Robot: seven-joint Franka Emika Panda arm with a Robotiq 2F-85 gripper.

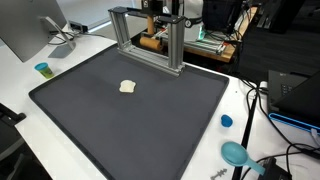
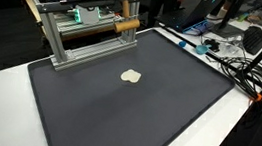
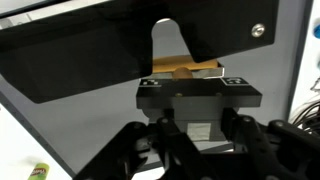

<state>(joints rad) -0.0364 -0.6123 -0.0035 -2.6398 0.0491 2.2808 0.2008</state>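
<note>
Fingers (image 3: 150, 95) of the gripper (image 3: 190, 84) are closed on a black block above a wooden rod (image 3: 183, 70) at a metal frame (image 2: 85, 39).
The block sits between the fingertips, with the frame just beside them. A skewed pull would likely jam the block against the frame or let it slip free. Well away from the fingers, a pale scrap (image 2: 130, 77) lies on the dark mat (image 2: 116, 117).

Light: bright, even, from overhead
Glare: mild on the white table (image 1: 18, 88)
Wrist view: dimmer, my gripper (image 3: 195, 122) soft and blurred

Lab: monitor (image 1: 25, 30), cables (image 2: 229, 63), aluminium frame (image 1: 177, 45).
</note>
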